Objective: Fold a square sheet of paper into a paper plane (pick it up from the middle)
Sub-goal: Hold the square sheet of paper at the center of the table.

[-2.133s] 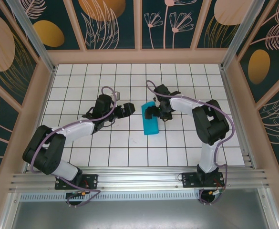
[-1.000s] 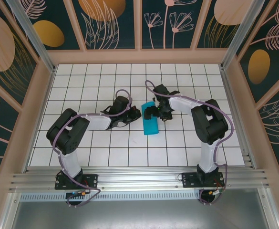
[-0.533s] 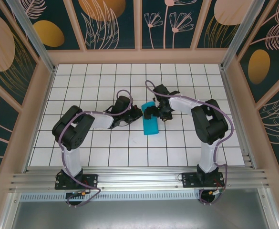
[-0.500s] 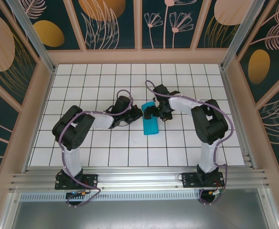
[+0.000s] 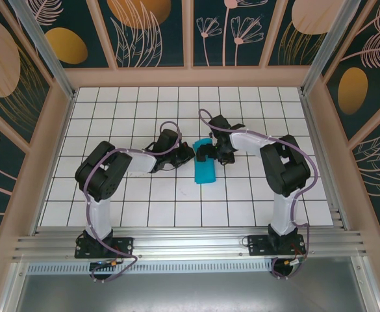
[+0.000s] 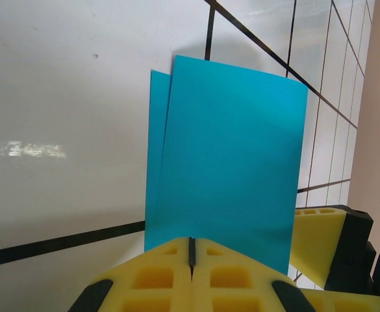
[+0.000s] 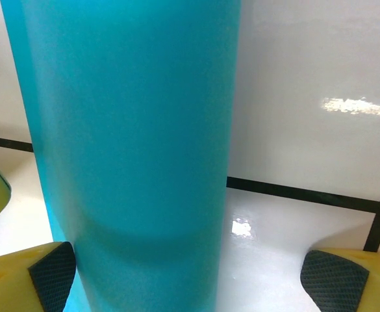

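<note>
The square sheet of thin teal-blue paper (image 5: 204, 169) lies doubled over on itself near the middle of the white tiled table (image 5: 144, 195). It forms a narrow rectangle whose long sides run away from the arm bases. It is plain and matte, with no print. In the left wrist view (image 6: 232, 156) the upper layer sits slightly askew, leaving a thin strip of the lower layer bare along one long side. Its far corners are crisp. In the right wrist view (image 7: 131, 143) the sheet swells in a soft rounded curve rather than a pressed crease.

The left gripper (image 5: 187, 155) meets the sheet's left edge near its far end. Its yellow foam pads (image 6: 191, 250) are pressed together with only a seam between them. Whether paper is nipped in that seam cannot be told.

The right gripper (image 5: 206, 153) sits over the sheet's far end with its jaws spread wide (image 7: 197, 270). The paper lies between them, close to one textured black tip and well apart from the other. Black grid lines (image 7: 293, 192) cross the table beside it.
</note>
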Tool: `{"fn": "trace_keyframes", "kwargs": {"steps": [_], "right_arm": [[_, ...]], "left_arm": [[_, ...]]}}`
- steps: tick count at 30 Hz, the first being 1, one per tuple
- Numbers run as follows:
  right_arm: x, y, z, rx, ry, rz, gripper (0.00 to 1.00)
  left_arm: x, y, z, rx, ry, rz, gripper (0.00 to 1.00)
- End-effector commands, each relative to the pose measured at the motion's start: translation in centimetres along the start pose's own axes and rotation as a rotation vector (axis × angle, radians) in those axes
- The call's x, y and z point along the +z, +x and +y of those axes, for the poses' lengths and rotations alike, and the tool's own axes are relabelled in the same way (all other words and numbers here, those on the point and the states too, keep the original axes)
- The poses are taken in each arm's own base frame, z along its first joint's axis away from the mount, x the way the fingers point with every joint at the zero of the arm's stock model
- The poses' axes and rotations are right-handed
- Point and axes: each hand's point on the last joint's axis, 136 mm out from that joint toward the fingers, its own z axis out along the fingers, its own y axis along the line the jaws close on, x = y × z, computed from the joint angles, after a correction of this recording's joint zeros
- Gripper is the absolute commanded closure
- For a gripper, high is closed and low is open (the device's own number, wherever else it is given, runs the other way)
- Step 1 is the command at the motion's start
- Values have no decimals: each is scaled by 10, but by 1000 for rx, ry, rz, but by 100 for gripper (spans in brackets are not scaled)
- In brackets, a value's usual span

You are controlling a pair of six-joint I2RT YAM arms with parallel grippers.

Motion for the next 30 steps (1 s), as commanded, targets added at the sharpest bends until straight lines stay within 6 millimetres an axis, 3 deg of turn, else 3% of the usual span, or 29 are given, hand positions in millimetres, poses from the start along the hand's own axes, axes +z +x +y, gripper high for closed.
{"fn": "trace_keyframes", "kwargs": {"steps": [1, 11, 17, 24, 30], "right_arm": [[53, 49, -35, -18, 73, 172, 1], [31, 28, -13, -9, -57, 85, 1], [23, 23, -11, 4, -89, 69, 1], [-2, 7, -4, 56, -188, 3, 1], [-8, 3, -7, 88, -248, -5, 9]], "left_arm": [[13, 7, -3, -2, 8, 33, 100], [11, 11, 10, -7, -32, 33, 100], [11, 10, 8, -1, -31, 33, 100], [10, 11, 9, 2, -38, 34, 100], [10, 9, 9, 13, -45, 32, 100]]}}
